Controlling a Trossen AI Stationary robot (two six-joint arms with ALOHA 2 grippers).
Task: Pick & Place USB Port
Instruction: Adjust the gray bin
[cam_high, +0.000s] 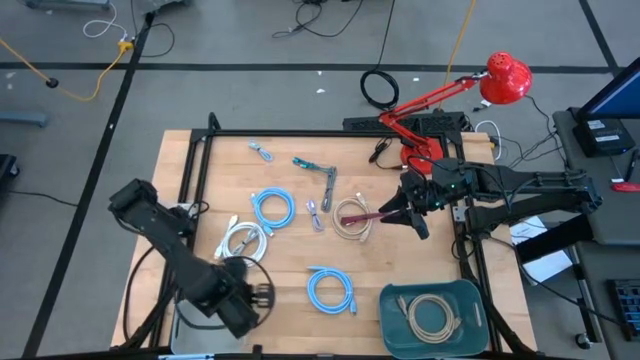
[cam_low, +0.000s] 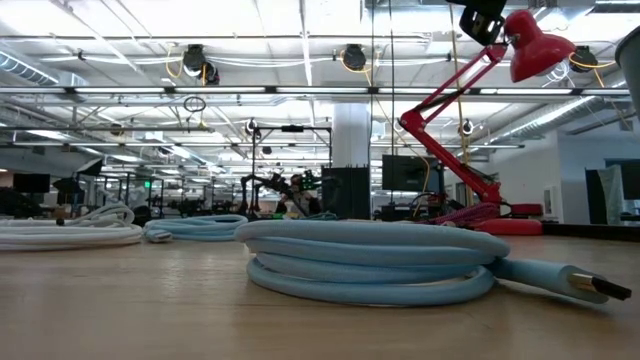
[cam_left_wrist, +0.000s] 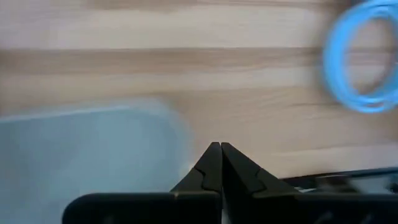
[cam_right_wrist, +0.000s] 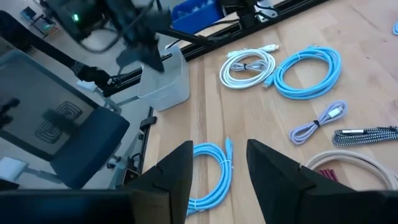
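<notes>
Several coiled USB cables lie flat on the wooden table: a blue one (cam_high: 272, 208), a white one (cam_high: 243, 240), a beige one (cam_high: 352, 218) and another blue one (cam_high: 330, 290) (cam_low: 370, 260) near the front, its plug (cam_low: 590, 285) resting on the wood. My left gripper (cam_high: 255, 293) (cam_left_wrist: 221, 148) is shut and empty. It points down over bare wood between a pale bin (cam_left_wrist: 81, 155) and the front blue coil (cam_left_wrist: 364, 59). My right gripper (cam_high: 385, 213) (cam_right_wrist: 217, 149) hovers open above the beige coil, nothing between its fingers.
A teal bin (cam_high: 470, 295) at the front right holds a coiled beige cable (cam_high: 432, 315). The pale bin (cam_right_wrist: 165, 78) stands at the front left corner. A red desk lamp (cam_high: 470, 95) is at the back right. Small cables (cam_high: 315, 215) (cam_high: 328, 185) (cam_high: 262, 152) lie mid-table.
</notes>
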